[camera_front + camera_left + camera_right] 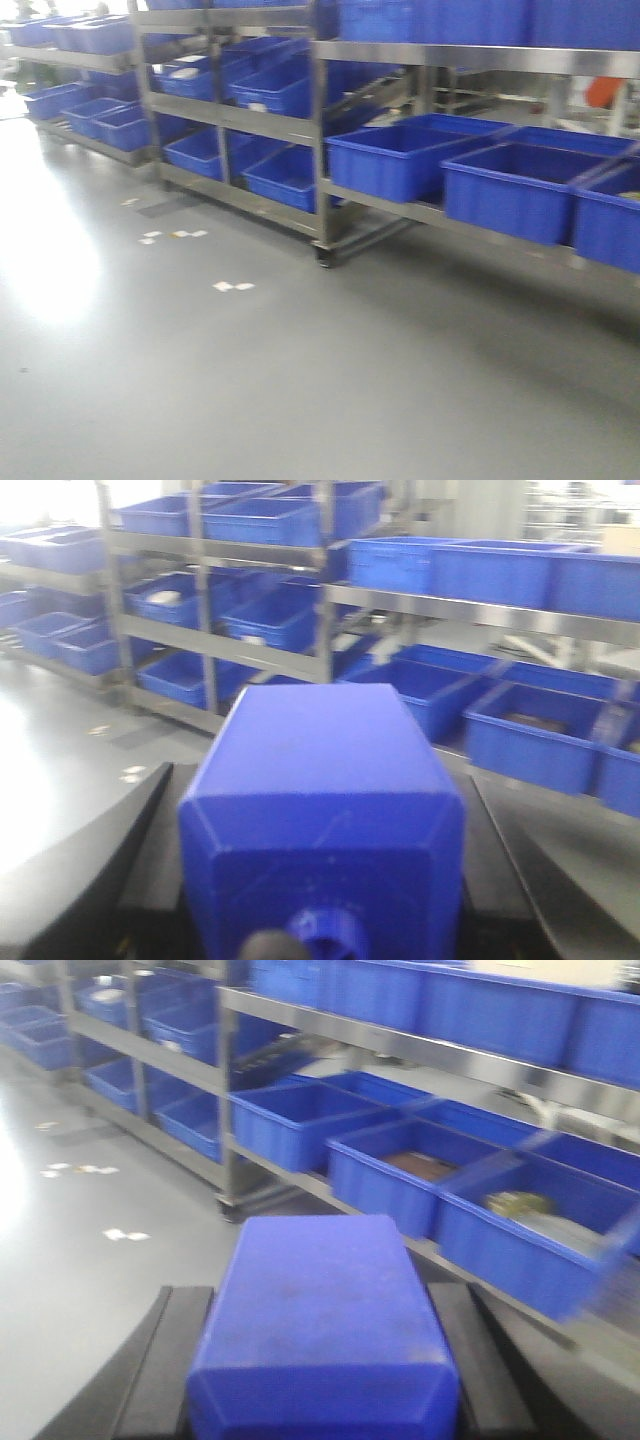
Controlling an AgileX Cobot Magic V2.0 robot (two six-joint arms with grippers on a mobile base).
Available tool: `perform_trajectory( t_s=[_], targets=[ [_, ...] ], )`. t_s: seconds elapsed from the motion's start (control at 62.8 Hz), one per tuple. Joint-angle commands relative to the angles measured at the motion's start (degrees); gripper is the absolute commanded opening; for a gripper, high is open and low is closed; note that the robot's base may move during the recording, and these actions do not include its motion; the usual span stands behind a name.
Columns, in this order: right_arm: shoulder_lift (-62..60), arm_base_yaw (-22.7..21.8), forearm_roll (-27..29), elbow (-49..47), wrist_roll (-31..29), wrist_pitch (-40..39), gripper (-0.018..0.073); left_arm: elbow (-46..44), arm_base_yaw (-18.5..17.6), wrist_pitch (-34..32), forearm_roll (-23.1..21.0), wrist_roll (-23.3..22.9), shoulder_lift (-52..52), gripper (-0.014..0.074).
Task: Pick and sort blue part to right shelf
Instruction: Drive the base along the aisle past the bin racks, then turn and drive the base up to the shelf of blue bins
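In the right wrist view, a deep-blue part (322, 1310) with a squarish body and sloped shoulders fills the space between the black fingers (165, 1360). My right gripper (320, 1295) is shut on it; its neck end lies below the frame edge. In the left wrist view, my left gripper (320, 780) is shut on another blue block (320, 780), which has sloped shoulders and a small round stud (325, 935) pointing at the camera. Neither gripper shows in the front view.
Steel racks (318, 130) with rows of blue bins (400, 155) stand ahead and run off to the right, over a grey floor (250, 380) with white tape marks (232, 286). Two bins (545, 1225) on the right rack's low shelf (400, 1050) hold some items. The frames are motion-blurred.
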Motion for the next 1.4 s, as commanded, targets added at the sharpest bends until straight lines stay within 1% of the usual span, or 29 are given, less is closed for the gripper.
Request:
perform_trajectory(
  t_s=[0.0, 1.384],
  targets=[
    [0.31, -0.35, -0.63, -1.76, -0.39, -5.17, 0.0387, -1.69, -0.31, -5.22, -0.06, 0.0, 0.59, 0.0293],
    [0.31, -0.35, -0.63, -1.76, -0.39, -5.17, 0.0387, -1.69, -0.31, -5.22, -0.06, 0.0, 0.61, 0.0293]
  ],
)
